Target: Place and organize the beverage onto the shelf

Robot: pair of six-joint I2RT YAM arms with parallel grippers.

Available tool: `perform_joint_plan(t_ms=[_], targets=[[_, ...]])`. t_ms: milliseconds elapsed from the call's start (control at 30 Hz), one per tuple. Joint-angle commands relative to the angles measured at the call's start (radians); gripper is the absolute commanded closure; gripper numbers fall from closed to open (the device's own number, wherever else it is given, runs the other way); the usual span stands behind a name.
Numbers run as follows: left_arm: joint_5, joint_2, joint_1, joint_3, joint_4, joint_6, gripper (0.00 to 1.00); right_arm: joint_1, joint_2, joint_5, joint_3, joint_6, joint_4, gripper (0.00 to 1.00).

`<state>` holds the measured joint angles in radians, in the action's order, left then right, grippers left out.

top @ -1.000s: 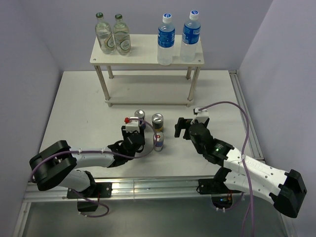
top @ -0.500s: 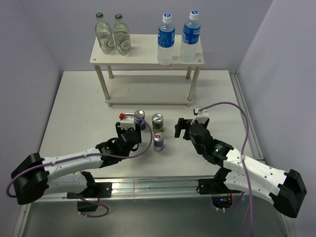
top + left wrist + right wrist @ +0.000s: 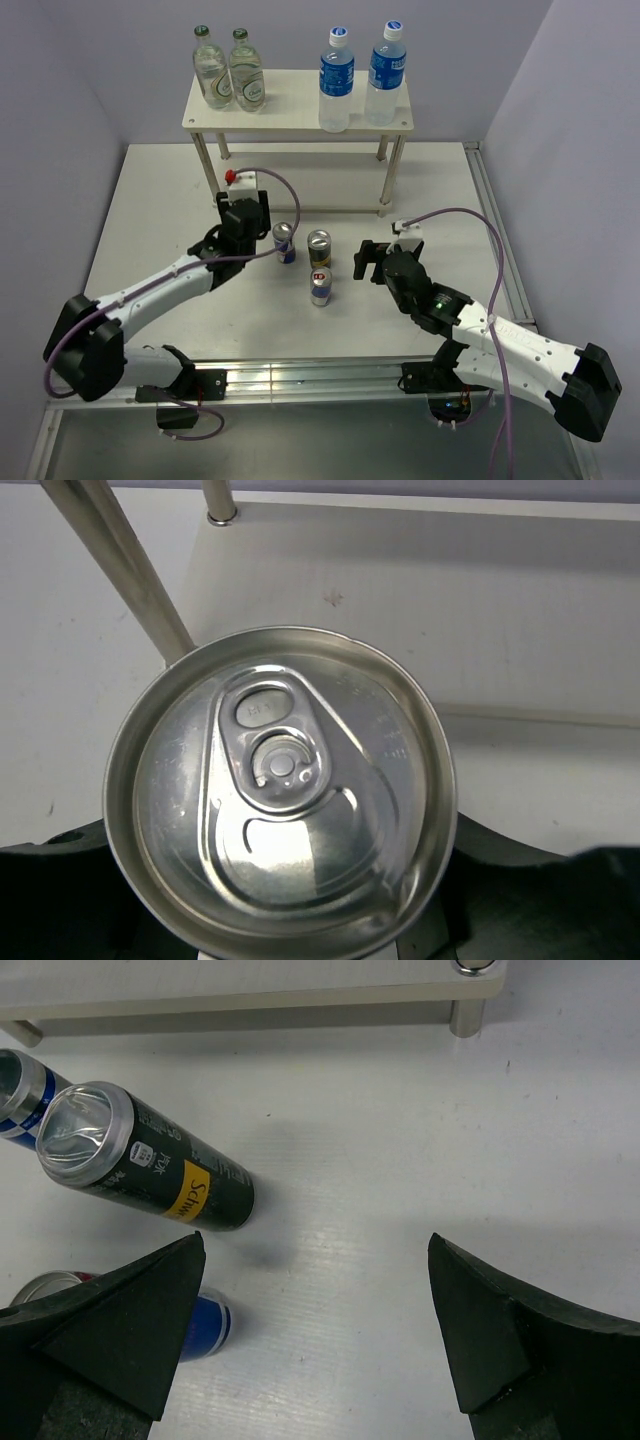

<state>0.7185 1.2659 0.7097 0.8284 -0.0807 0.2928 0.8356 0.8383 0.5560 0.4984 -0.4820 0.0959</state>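
The shelf (image 3: 300,100) stands at the back with two water bottles (image 3: 337,78) (image 3: 386,72) on the right of its top board. My left gripper (image 3: 243,215) is by the shelf's front-left leg. It is shut on a can (image 3: 280,800) whose silver top fills the left wrist view. The arm hides that can from above, and its colour does not show. A blue can (image 3: 284,242), a dark can (image 3: 319,247) and a blue-silver-red can (image 3: 320,286) stand on the table. My right gripper (image 3: 365,262) is open and empty, right of them.
Two glass bottles with green caps (image 3: 228,70) stand on the left of the top board. The shelf's lower board (image 3: 450,610) lies just beyond the held can, with the front-left leg (image 3: 130,570) close on its left. The table rail (image 3: 490,230) runs along the right.
My left arm has swung up and left from in front of the cans to the shelf's front-left leg, carrying the can. The right arm and the three standing cans have not moved.
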Motion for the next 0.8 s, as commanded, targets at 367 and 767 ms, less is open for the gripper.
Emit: perform_joint_plan(t_ms=[367, 767], targets=[[-0.218, 0.361, -0.260, 0.314, -0.300, -0.095, 1.00, 0.008, -0.019, 0.007, -0.014, -0.012, -0.036, 0.01], [-0.226, 0.592, -0.312, 0.483, -0.363, -0.095, 1.00, 0.007, 0.001, 0.016, -0.017, -0.007, -0.044, 0.00]])
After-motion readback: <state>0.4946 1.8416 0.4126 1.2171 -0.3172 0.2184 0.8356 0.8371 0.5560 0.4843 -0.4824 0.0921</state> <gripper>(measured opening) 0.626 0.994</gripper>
